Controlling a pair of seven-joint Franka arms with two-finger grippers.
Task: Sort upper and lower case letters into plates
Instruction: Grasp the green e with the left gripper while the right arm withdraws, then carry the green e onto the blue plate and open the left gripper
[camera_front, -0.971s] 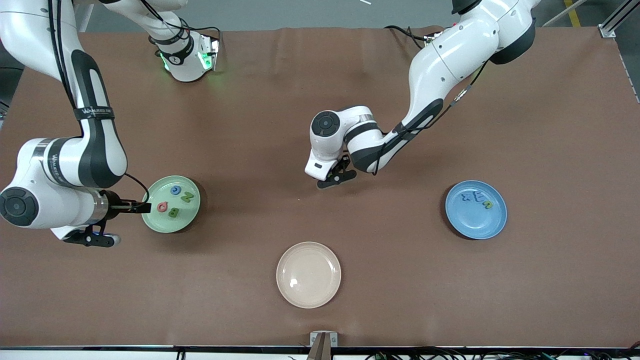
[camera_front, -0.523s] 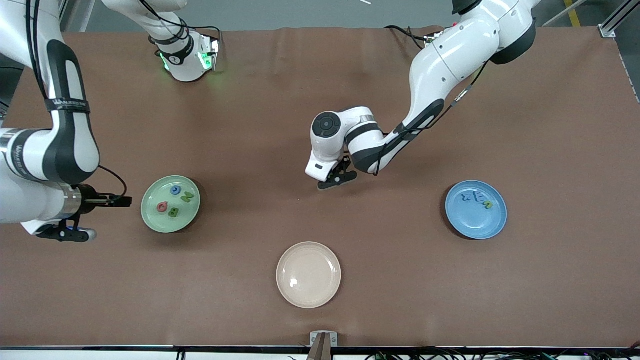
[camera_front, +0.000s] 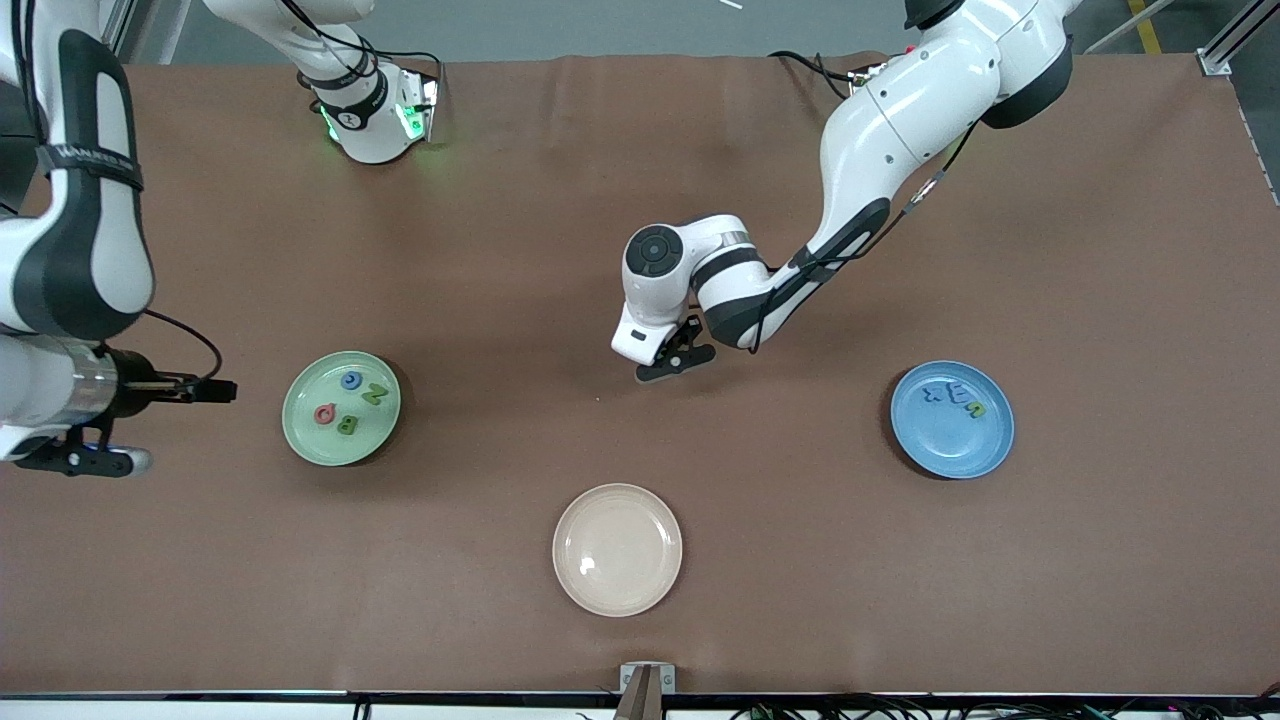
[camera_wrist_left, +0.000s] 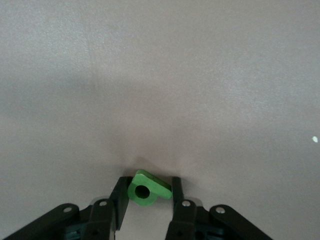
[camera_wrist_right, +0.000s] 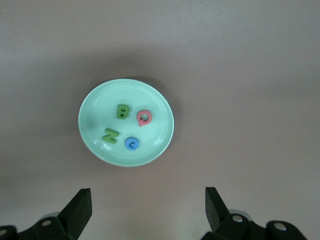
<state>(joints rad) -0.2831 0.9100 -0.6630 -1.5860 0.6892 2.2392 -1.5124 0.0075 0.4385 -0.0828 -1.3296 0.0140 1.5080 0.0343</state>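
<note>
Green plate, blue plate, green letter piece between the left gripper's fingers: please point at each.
green plate (camera_front: 310, 445), front view, bare rim.
blue plate (camera_front: 950, 445), front view, bare inside.
green letter piece (camera_wrist_left: 147, 189), left wrist view, its body.

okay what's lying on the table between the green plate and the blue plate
Only the left tool, low over bare brown tablecloth and closing around a small green letter. The cream plate sits nearer the front camera, off that line. Front view shows it.

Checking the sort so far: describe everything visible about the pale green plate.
The pale green plate is round, shallow and glossy, lying flat on the brown table toward the right arm's end. It holds four small letters: green B, pink Q, green N and a blue round one. Nothing grips it; the open right pincer is above the table beside it.
</note>
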